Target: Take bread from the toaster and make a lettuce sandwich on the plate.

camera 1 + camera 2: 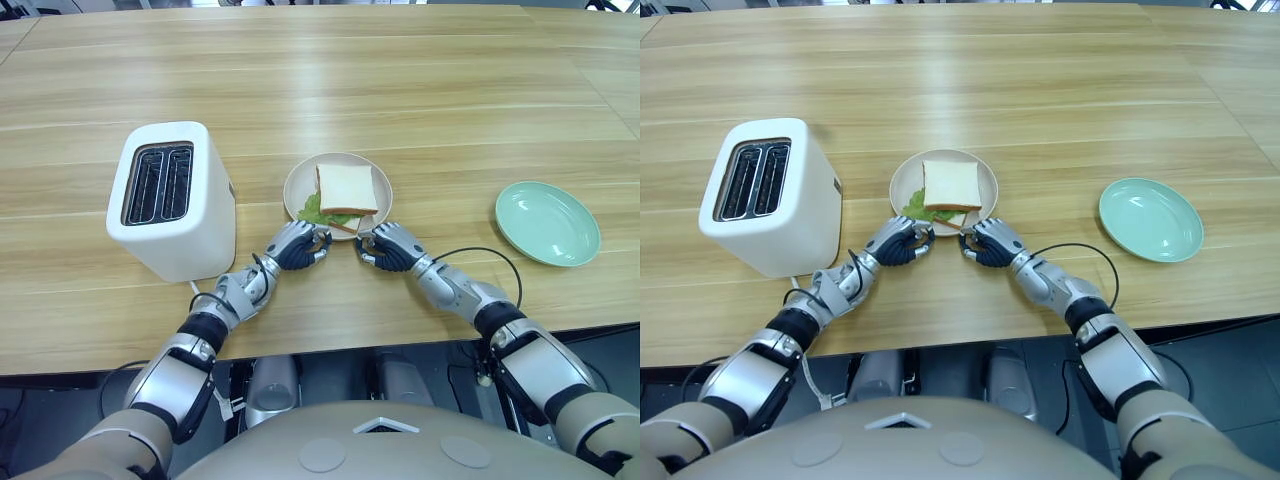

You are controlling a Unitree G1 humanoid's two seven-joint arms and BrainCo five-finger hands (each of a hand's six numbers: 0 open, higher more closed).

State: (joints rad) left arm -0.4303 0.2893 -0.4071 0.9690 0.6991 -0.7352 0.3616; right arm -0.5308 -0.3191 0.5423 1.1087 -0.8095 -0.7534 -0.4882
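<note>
A white toaster (172,198) stands at the left with both slots dark and empty. On the beige plate (300,180) lies a sandwich: a white bread slice (347,187) on top, green lettuce (314,210) sticking out at its lower left, and a second slice beneath. My left hand (297,246) is moving at the plate's front-left rim, fingers curled, holding the rim. My right hand (387,246) is moving at the plate's front-right rim, fingers curled, close to the sandwich's corner without gripping it.
A light green plate (547,222) sits bare at the right. A black cable (480,255) loops over the table by my right wrist. The wooden table (330,80) stretches wide behind the plates, and its front edge runs just under my forearms.
</note>
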